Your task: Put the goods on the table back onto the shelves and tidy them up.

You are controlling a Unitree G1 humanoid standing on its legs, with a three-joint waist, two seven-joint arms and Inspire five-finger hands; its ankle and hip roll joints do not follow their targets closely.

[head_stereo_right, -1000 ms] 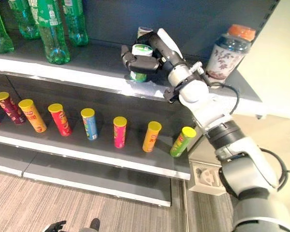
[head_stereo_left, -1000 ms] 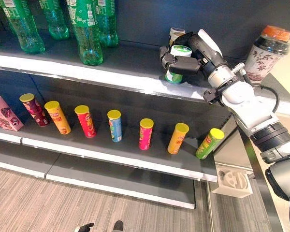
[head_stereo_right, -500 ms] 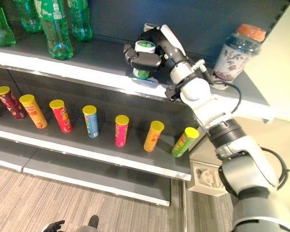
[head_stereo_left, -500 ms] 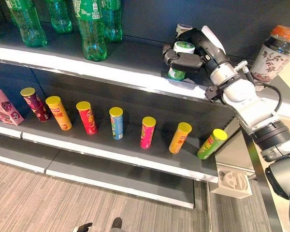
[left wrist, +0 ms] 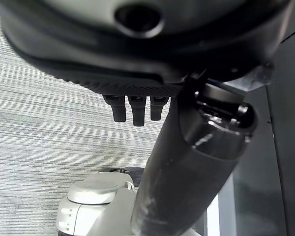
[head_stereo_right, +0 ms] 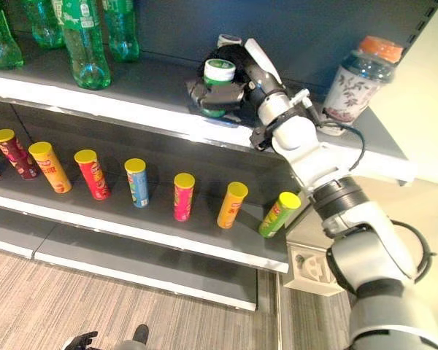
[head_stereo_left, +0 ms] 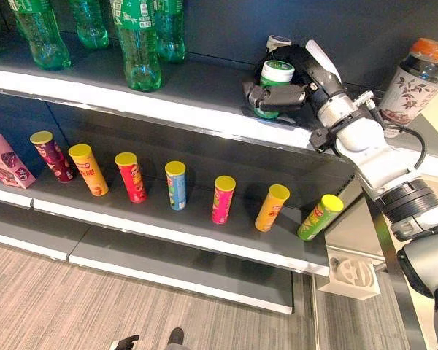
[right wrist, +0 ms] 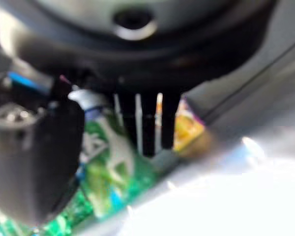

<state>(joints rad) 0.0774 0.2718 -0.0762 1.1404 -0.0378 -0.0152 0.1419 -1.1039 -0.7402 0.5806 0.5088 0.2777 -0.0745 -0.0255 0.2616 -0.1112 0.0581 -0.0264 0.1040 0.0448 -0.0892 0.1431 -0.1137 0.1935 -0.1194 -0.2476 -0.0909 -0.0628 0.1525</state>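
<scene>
Robot shelving a green can

The right hand point(head_stereo_left: 277, 93) has its fingers curled round the green can point(head_stereo_left: 274, 76), steadying it upright on the upper shelf point(head_stereo_left: 204, 109) for placement.

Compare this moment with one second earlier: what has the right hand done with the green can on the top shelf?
The right hand has begun to open around the green can: its thumb, then across the can's upper part just under the white lid, now lies near the base, with lid and upper body showing above it. The can stands upright at the same spot on the top shelf. The green bottles and the row of tubes have not moved.
</scene>
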